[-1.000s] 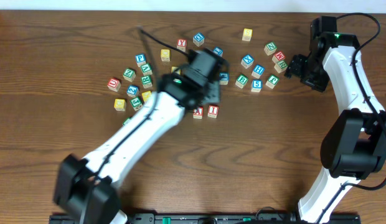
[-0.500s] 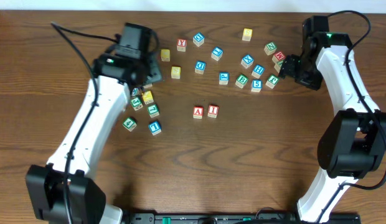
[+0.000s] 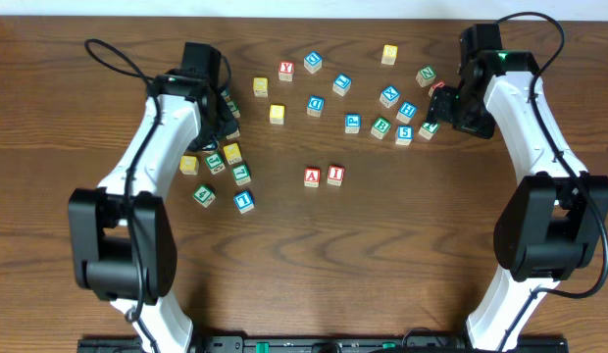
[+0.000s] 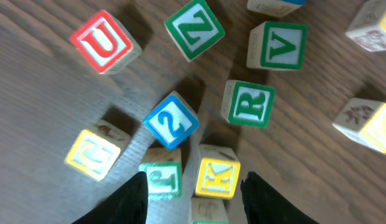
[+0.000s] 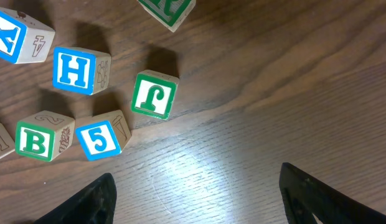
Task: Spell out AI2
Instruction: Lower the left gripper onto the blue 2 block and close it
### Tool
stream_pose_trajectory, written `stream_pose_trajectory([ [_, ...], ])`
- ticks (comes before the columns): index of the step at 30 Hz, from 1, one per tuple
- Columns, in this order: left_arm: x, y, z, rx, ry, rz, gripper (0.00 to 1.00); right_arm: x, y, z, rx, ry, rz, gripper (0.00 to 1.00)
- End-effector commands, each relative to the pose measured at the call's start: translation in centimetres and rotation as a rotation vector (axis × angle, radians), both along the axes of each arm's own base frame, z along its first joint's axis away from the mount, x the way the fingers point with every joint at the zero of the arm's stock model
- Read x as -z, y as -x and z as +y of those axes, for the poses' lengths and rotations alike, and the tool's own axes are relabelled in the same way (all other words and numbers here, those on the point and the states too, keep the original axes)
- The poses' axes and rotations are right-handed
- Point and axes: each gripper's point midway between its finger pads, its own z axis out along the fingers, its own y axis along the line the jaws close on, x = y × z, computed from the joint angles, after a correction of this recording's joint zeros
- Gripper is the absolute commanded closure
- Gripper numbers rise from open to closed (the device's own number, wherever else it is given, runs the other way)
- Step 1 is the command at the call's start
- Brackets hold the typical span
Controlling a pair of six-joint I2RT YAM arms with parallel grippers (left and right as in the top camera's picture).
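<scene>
Nearest, the red A [image 3: 312,176] and red I [image 3: 334,175] already sit side by side on the surface [image 3: 402,265]; only the digit is missing. Farther left, the blue 2 [image 4: 171,121] lies loose near green R [image 4: 247,104] and yellow K [image 4: 216,178], ahead of the left tool [image 4: 190,186], parted and empty. The right tool [image 5: 196,186] hangs wide to the right of blue H [image 5: 75,70] and blue 5 [image 5: 99,140]

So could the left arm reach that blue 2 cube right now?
Probably yes: the left gripper hangs open close over the blue 2 cube, though the yellow K cube crowds it.
</scene>
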Motion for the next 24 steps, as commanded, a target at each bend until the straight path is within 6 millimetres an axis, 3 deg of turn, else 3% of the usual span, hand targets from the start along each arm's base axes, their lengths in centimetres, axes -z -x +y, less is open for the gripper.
stream_pose_trajectory([
  [1, 1.3, -0.2, 0.5, -0.072, -0.002, 0.013, 0.52, -1.1, 0.0, 0.2, -0.018, 0.011, -0.025, 0.21],
  [10, 3.8, -1.5, 1.5, -0.182, 0.004, 0.006, 0.51, -1.1, 0.1, 0.4, -0.031, 0.012, -0.023, 0.21],
  [24, 3.9, -1.8, 2.0, -0.233, -0.015, -0.014, 0.52, -1.1, 0.2, 0.5, -0.033, 0.012, -0.019, 0.2],
])
